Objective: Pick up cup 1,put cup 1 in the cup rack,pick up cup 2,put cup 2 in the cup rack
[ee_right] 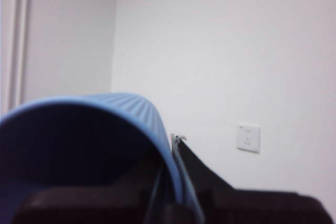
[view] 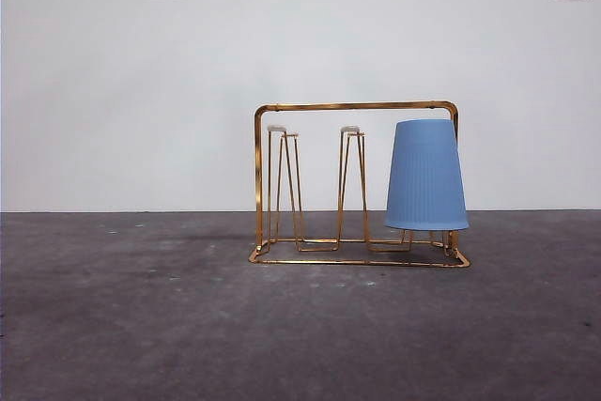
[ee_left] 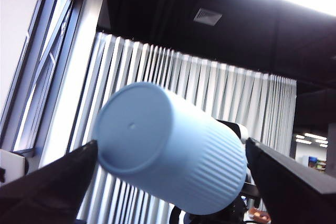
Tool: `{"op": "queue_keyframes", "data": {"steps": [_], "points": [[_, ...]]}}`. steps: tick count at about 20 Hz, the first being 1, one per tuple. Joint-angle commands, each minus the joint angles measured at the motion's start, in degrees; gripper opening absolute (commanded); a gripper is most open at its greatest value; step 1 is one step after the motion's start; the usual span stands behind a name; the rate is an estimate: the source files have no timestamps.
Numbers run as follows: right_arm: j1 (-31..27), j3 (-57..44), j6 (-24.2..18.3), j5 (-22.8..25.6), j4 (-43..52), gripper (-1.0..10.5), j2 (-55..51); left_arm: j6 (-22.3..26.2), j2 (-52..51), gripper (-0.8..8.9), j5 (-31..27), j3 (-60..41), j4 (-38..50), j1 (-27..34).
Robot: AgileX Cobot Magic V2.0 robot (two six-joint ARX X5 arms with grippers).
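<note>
The left fingers [ee_left: 52,182] clamp a pale ribbed cup [ee_left: 173,150] by its sides; the right fingers [ee_right: 205,177] pinch the same cup [ee_right: 105,114] at its rim. This cup is out of the front view. On the rack [view: 355,107], a second cup [view: 426,176] sits inverted at one end, so lower the next cup mouth-down, centred over a free prong [view: 351,176].

Two blue cups [view: 426,176], one cup rack [view: 355,107]

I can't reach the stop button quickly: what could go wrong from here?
The left claw grips the tapered pale blue ribbed plastic cup; it could slip. The right claw pinches only the wall of the same cup, which may swing. The gold wire cup rack looks light; a bump could topple it and the upended blue cup on it.
</note>
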Motion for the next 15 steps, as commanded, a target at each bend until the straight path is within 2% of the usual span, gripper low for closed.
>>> {"op": "queue_keyframes", "data": {"steps": [1, 5, 11, 13, 15], "points": [[0.15, -0.17, -0.22, -0.35, 0.79, -0.1, 0.59, -2.56, 1.14, 4.75, -0.87, -0.35, 2.38, -0.63], [0.15, -0.17, -0.13, -2.51, 2.56, -0.1, 1.86, -3.54, 1.95, 4.75, -1.42, -0.35, 4.22, -0.87], [0.15, -0.17, -0.02, -2.86, 2.69, -0.1, 2.95, -3.80, 2.10, 4.62, -2.84, -0.35, 5.25, -0.87], [0.15, -0.17, -0.02, -2.89, 2.89, -0.1, 3.26, -3.91, 2.10, 3.93, -2.82, -0.35, 5.40, -0.87], [0.15, -0.17, -0.02, -2.89, 2.82, -0.1, 3.28, -3.91, 2.10, 2.36, -2.99, -0.35, 5.42, -0.85]]}}
